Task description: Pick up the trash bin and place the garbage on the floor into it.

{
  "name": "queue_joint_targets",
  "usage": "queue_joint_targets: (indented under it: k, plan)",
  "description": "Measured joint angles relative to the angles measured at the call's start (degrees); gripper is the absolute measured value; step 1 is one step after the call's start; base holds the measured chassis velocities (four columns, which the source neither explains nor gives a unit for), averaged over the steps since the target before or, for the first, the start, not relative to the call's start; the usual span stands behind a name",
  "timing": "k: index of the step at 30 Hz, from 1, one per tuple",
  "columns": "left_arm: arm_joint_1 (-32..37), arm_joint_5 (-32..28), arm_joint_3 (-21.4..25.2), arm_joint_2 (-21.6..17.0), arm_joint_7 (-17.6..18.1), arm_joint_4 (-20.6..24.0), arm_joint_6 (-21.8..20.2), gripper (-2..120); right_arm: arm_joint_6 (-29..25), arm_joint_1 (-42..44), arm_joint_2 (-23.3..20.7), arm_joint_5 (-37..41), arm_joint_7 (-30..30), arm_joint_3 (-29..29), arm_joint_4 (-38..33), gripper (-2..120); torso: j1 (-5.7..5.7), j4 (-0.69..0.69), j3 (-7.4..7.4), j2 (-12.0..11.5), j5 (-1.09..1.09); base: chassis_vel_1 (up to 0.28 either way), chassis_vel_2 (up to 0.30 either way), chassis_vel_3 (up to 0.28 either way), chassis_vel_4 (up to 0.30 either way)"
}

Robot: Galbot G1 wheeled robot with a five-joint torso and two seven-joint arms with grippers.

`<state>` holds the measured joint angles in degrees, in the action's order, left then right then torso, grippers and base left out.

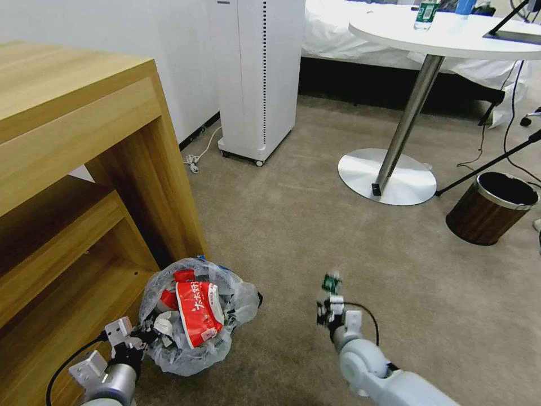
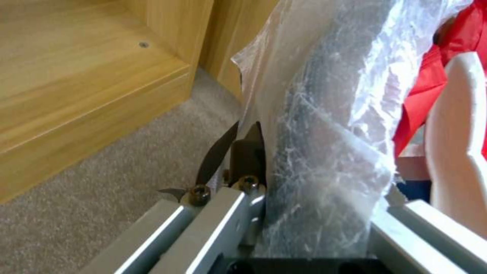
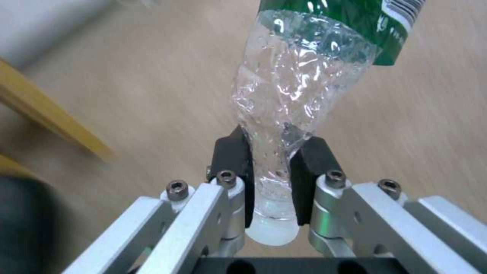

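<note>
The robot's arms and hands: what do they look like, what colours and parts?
Both arms are smooth, rounded, pale grey tubes. A black cable loops along each wrist. The left hand and right hand are built from flat silvery-white metal bars joined by dark hex-socket screws on a black base. Each finger ends in a black pad. Small boxy grey blocks sit on the left wrist.

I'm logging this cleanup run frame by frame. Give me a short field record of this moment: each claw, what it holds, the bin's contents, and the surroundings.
left claw: shut on the bag of the trash bin, beside the wooden shelf unit
right claw: shut on a crushed clear bottle with a green label, held above the carpet
bin contents: red wrappers, white scraps
bottle status: not yet in the bin
nearby: round white table, brown bin, white appliance
</note>
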<state>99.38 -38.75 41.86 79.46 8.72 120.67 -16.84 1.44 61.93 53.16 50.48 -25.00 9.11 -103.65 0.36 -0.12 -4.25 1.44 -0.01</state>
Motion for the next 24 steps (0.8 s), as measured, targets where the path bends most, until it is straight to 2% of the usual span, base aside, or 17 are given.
queue_joint_targets:
  k: [1, 2, 5, 6, 9, 10, 14, 15, 17, 18, 21, 22, 24]
  plan:
    - [-0.01, 0.00, -0.02, -0.03, 0.02, 0.00, 0.00, 0, -1.81, -0.24, -1.17, 0.43, 1.92, -0.27, -3.73, 13, 0.00, -0.01, 0.00, 0.00, 0.02, 0.000, 0.000, 0.000, 0.000]
    - [-0.01, 0.00, -0.02, -0.03, 0.02, 0.00, 0.00, 0, -1.81, -0.24, -1.17, 0.43, 1.92, -0.27, -3.73, 13, 0.00, -0.01, 0.00, 0.00, 0.02, 0.000, 0.000, 0.000, 0.000]
    - [-0.01, 0.17, -0.36, 0.10, 0.09, 0.25, -0.21, 0, -4.45, -3.37, -4.25, 2.15, 5.42, 1.99, -15.08, 13, 0.00, 0.00, 0.00, 0.00, 0.00, 0.000, 0.000, 0.000, 0.000]
    - [-0.01, 0.17, -0.36, 0.10, 0.09, 0.25, -0.21, 0, -4.45, -3.37, -4.25, 2.15, 5.42, 1.99, -15.08, 13, 0.00, 0.00, 0.00, 0.00, 0.00, 0.000, 0.000, 0.000, 0.000]
    - [-0.23, 0.28, -0.61, 0.19, 0.29, 0.78, -0.60, 0, -3.63, -8.81, -6.71, 6.26, 6.16, 7.53, -23.14, 13, 0.00, 0.00, 0.00, 0.00, 0.01, 0.000, 0.000, 0.000, 0.000]
    - [-0.23, 0.28, -0.61, 0.19, 0.29, 0.78, -0.60, 0, -3.63, -8.81, -6.71, 6.26, 6.16, 7.53, -23.14, 13, 0.00, 0.00, 0.00, 0.00, 0.01, 0.000, 0.000, 0.000, 0.000]
    - [-0.37, 0.28, -0.83, 0.36, 0.73, 1.58, -1.11, 0, -2.25, -19.53, -8.44, 11.79, 6.47, 18.48, -26.45, 12, 0.00, 0.00, 0.00, 0.00, 0.01, 0.000, 0.000, 0.000, 0.000]
    - [-0.37, 0.28, -0.83, 0.36, 0.73, 1.58, -1.11, 0, -2.25, -19.53, -8.44, 11.79, 6.47, 18.48, -26.45, 12, 0.00, 0.00, 0.00, 0.00, 0.01, 0.000, 0.000, 0.000, 0.000]
    - [-0.40, 0.39, -0.95, 0.69, 0.92, 1.99, -1.34, 0, -0.20, -26.05, -6.45, 15.21, 3.83, 25.72, -26.26, 12, 0.00, 0.00, 0.00, 0.00, 0.01, 0.000, 0.000, 0.000, 0.000]
    - [-0.40, 0.39, -0.95, 0.69, 0.92, 1.99, -1.34, 0, -0.20, -26.05, -6.45, 15.21, 3.83, 25.72, -26.26, 12, 0.00, 0.00, 0.00, 0.00, 0.01, 0.000, 0.000, 0.000, 0.000]
    - [-0.24, 0.61, -0.95, 1.15, 1.01, 2.57, -1.45, 0, 4.41, -32.11, -0.62, 21.58, -3.80, 32.94, -23.19, 12, 0.01, 0.01, 0.00, 0.00, 0.01, 0.000, 0.000, 0.000, 0.000]
    - [-0.24, 0.61, -0.95, 1.15, 1.01, 2.57, -1.45, 0, 4.41, -32.11, -0.62, 21.58, -3.80, 32.94, -23.19, 12, 0.01, 0.01, 0.00, 0.00, 0.01, 0.000, 0.000, 0.000, 0.000]
    - [-0.08, 0.66, -0.78, 1.28, 1.05, 2.86, -1.46, 0, 6.19, -33.76, 2.85, 23.55, -7.39, 35.80, -19.73, 12, 0.01, 0.01, 0.00, 0.00, 0.00, 0.000, 0.000, 0.000, 0.000]
